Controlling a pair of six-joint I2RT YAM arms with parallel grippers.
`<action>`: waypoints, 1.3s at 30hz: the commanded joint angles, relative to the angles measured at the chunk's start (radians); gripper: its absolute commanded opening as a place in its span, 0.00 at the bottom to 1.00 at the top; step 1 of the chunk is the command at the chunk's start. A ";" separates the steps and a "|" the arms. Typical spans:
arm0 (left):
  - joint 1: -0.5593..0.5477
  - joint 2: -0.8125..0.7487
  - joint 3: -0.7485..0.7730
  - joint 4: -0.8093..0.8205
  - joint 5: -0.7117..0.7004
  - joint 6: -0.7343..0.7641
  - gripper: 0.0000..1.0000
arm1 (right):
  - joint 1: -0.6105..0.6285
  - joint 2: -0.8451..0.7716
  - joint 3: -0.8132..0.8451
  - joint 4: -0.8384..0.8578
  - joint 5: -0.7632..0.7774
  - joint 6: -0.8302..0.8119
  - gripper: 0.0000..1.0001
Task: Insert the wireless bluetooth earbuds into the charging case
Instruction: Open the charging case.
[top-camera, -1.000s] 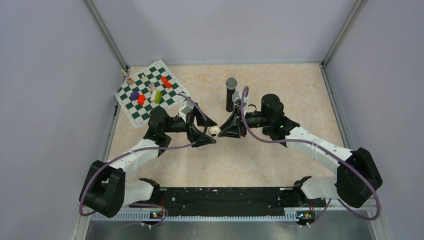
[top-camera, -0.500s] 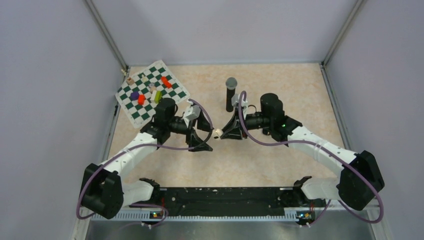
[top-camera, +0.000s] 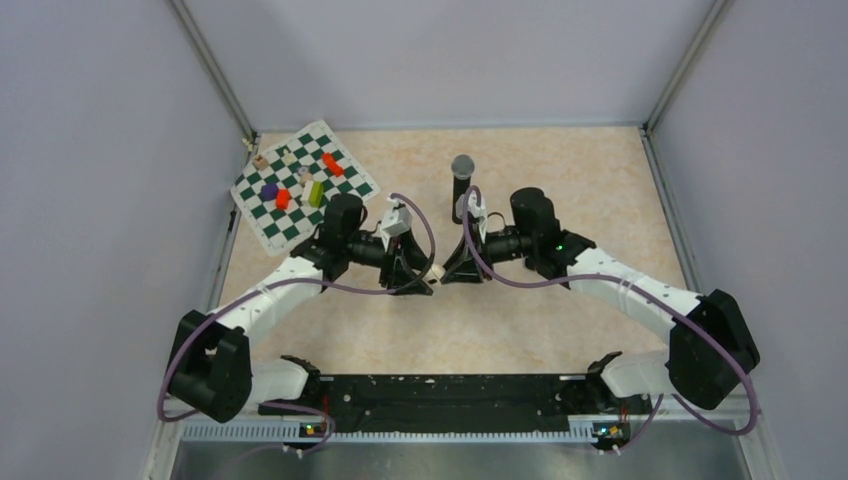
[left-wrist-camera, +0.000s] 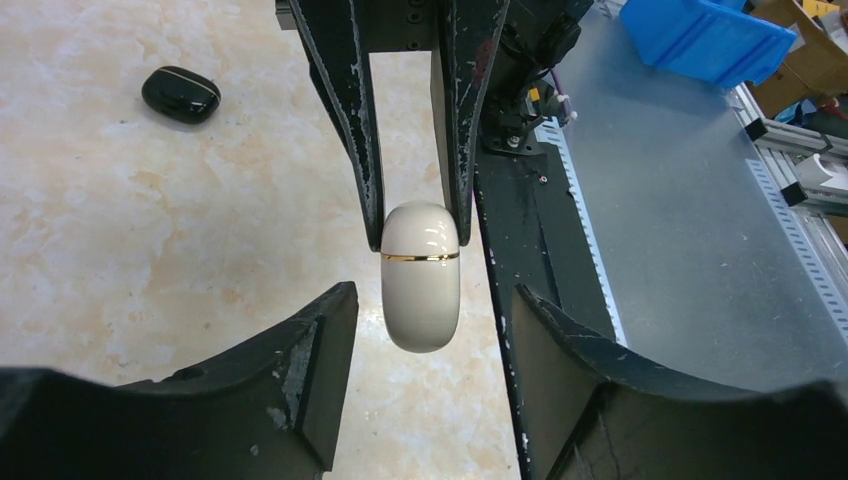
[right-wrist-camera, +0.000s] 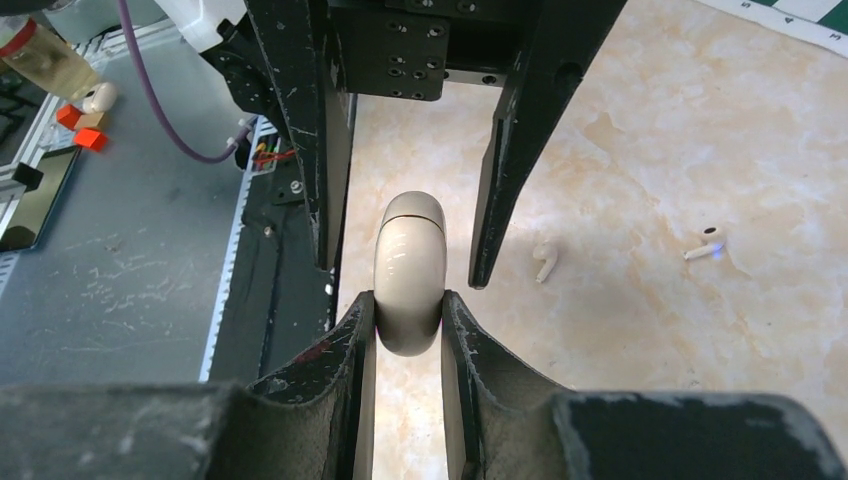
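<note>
A whitish charging case (right-wrist-camera: 408, 265) with a gold seam is held above the table, closed, by my right gripper (right-wrist-camera: 408, 312), which is shut on one end of it. My left gripper (left-wrist-camera: 430, 335) faces it from the other side, open, its fingers (left-wrist-camera: 310, 350) flanking the case's free end (left-wrist-camera: 420, 290) with gaps on both sides. In the top view the two grippers meet at the case (top-camera: 435, 271) mid-table. Two whitish earbuds lie loose on the table, one (right-wrist-camera: 544, 262) close to the case and one (right-wrist-camera: 706, 243) farther off.
A closed black case (left-wrist-camera: 181, 94) lies on the table. A black microphone (top-camera: 461, 185) stands upright behind the grippers. A green-and-white chessboard mat (top-camera: 262, 225) with coloured pieces sits at the back left. A blue bin (left-wrist-camera: 705, 35) lies beyond the table.
My left gripper has swung right up to the case and its jaws have narrowed around the case's free end. The right gripper, still holding the case, shifted slightly down.
</note>
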 joint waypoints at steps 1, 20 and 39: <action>-0.012 0.005 0.038 -0.023 0.001 0.012 0.61 | 0.015 0.008 0.061 -0.011 -0.017 -0.044 0.05; -0.037 0.034 0.065 -0.083 -0.014 0.049 0.41 | 0.025 0.011 0.063 -0.028 -0.009 -0.065 0.05; -0.039 0.011 0.045 -0.084 0.016 0.071 0.00 | 0.027 -0.038 0.063 -0.040 0.160 -0.131 0.46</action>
